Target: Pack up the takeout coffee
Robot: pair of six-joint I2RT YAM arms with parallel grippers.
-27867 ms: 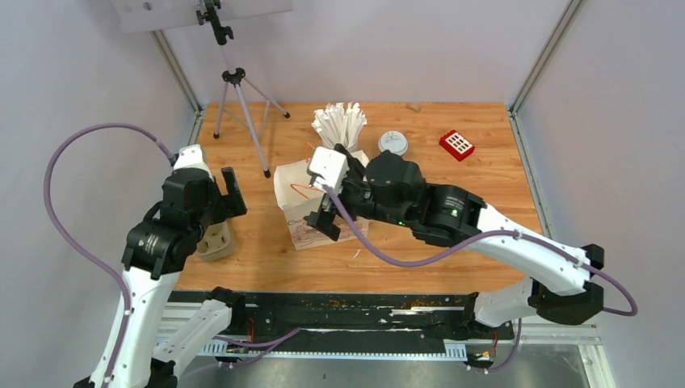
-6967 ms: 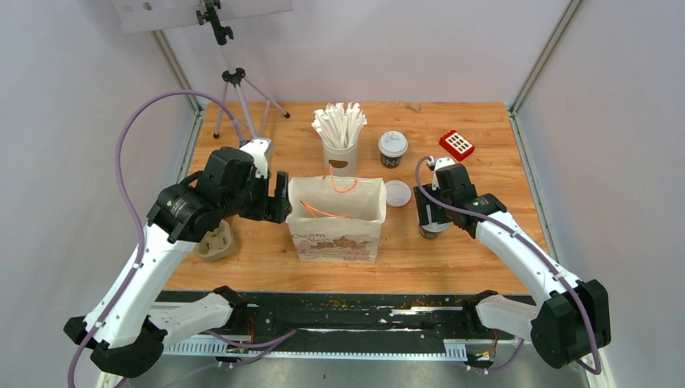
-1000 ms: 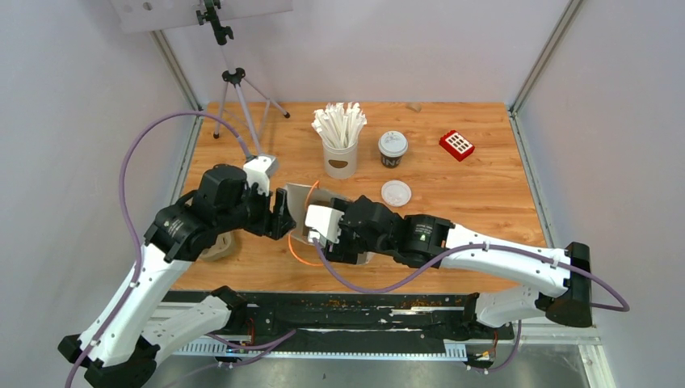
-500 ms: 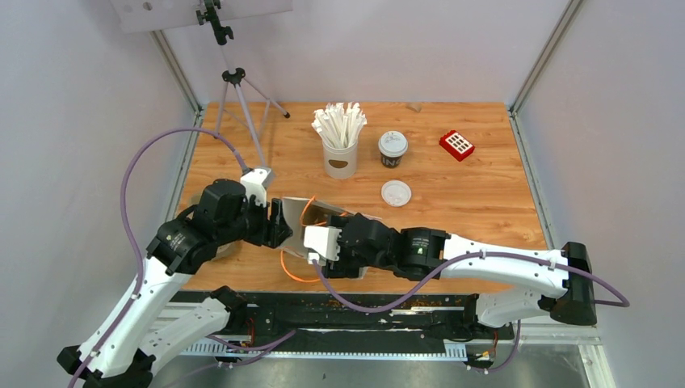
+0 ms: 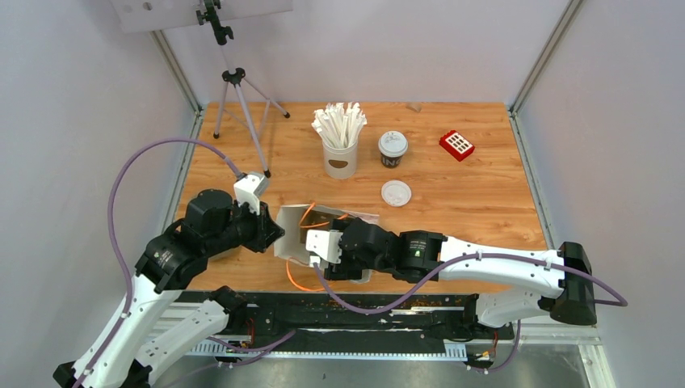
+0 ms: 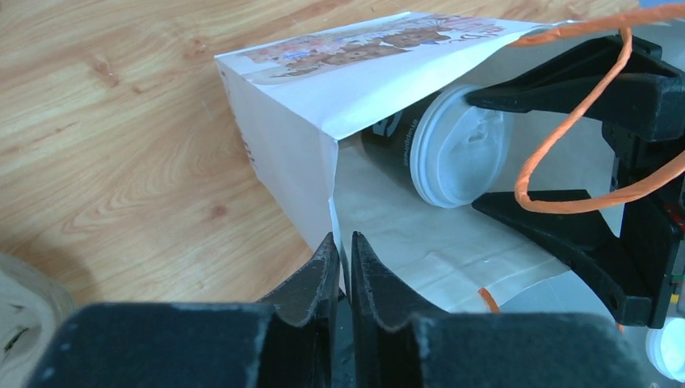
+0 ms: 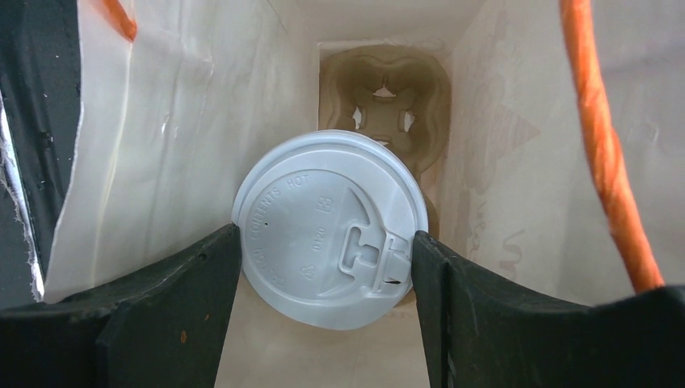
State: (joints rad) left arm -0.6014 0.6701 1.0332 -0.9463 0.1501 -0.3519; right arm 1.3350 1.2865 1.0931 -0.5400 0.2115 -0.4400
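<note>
white paper bag (image 5: 292, 239) with orange handles lies tipped on the table (image 5: 485, 202), its mouth facing your right arm. your left gripper (image 6: 343, 242) has its jaws pinched together on the bag's rim. your right gripper (image 7: 327, 242) reaches into the bag, jaws clamped on either side of one lidded coffee cup (image 6: 460, 145). behind that cup, at the bag's bottom, sits the beige pulp carrier (image 7: 384, 105); you cannot tell whether the cup touches it. the second coffee cup (image 5: 392, 149) stands upright on the table, just beside the white cup of sticks (image 5: 340, 158), with a loose white lid (image 5: 396, 193) lying near it.
</note>
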